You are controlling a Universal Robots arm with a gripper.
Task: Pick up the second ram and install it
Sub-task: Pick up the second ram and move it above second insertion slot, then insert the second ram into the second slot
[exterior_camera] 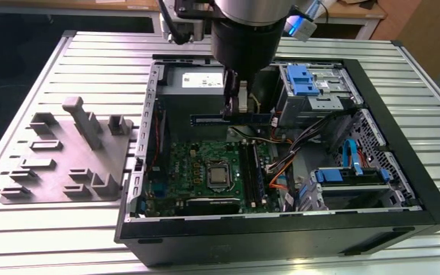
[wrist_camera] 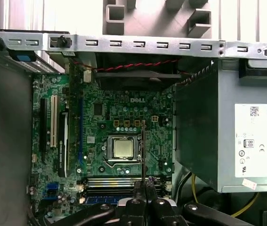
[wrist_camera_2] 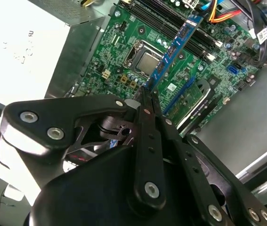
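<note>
The second ram [exterior_camera: 204, 120] is a long thin dark board with a bluish face. It hangs level inside the open computer case, above the green motherboard [exterior_camera: 197, 166]. My gripper [exterior_camera: 235, 112] is shut on it near its middle. In the second wrist view the ram [wrist_camera_2: 173, 47] runs out from the gripper [wrist_camera_2: 146, 96] over the board, towards the long black sockets [wrist_camera_2: 171, 23]. The first wrist view shows the ram [wrist_camera: 143, 146] edge-on as a thin line, just right of the processor and ahead of the gripper [wrist_camera: 145, 181]. The sockets [wrist_camera: 119, 181] lie just below it.
The black case wall [exterior_camera: 281, 229] rings the board. Inside are a silver power supply [exterior_camera: 197, 80], a drive cage with blue clips [exterior_camera: 311, 86], and orange and black cables [exterior_camera: 281, 172] beside the sockets. The grey fixture plate [exterior_camera: 67, 160] with upright blocks stands at the exterior view's left.
</note>
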